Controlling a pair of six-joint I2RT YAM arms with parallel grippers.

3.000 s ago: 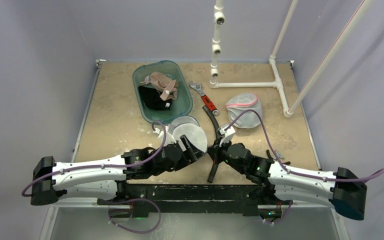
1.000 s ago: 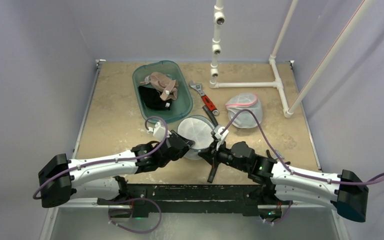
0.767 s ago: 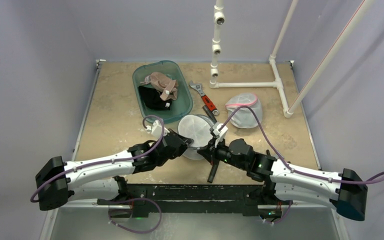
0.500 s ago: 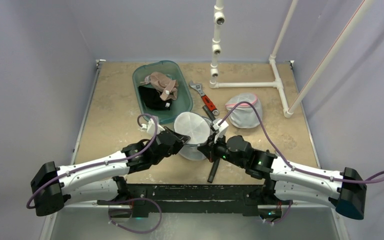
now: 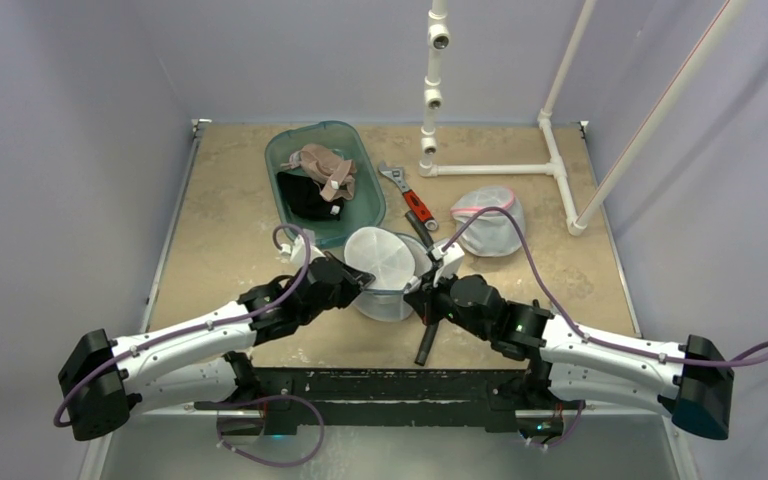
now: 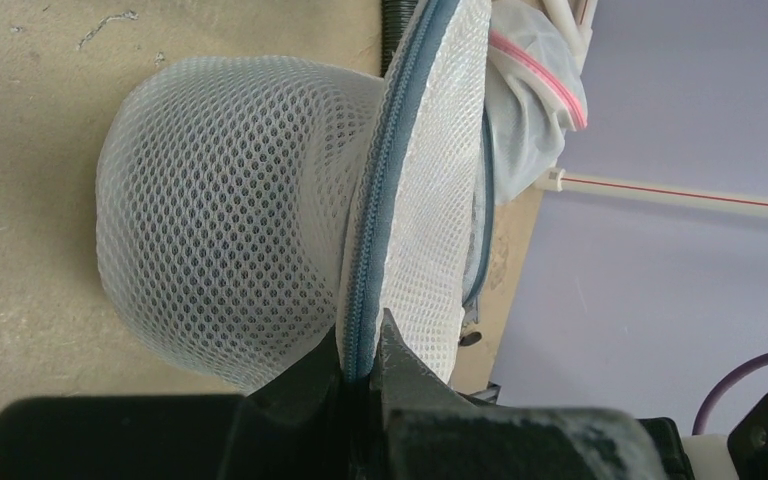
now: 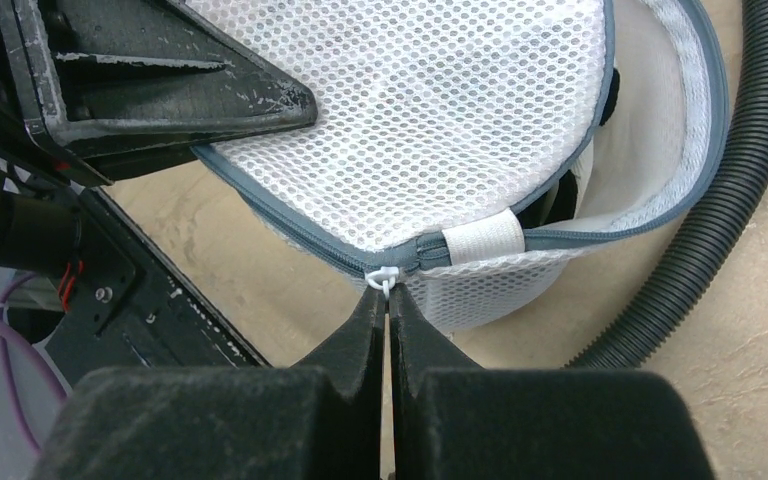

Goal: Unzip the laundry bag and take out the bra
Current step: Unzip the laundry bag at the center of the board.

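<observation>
Near the middle of the worktop (image 5: 230, 240), the laundry bag (image 5: 385, 270) is partly unzipped, the left gripper (image 6: 360, 368) clamped on its zipper seam (image 6: 365, 250) and the right gripper (image 7: 388, 298) pinching the white zipper pull (image 7: 384, 273).

Teal tub (image 5: 352, 138) at rear left of table (image 5: 230, 230). Red-handled wrench (image 5: 416, 207) just right of tub. Black ribbed hose (image 5: 426, 340) near front. White pipe frame (image 5: 490, 168) at rear right.

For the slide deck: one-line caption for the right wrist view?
Right gripper pinches the zipper pull of the partly unzipped mesh laundry bag.
</observation>
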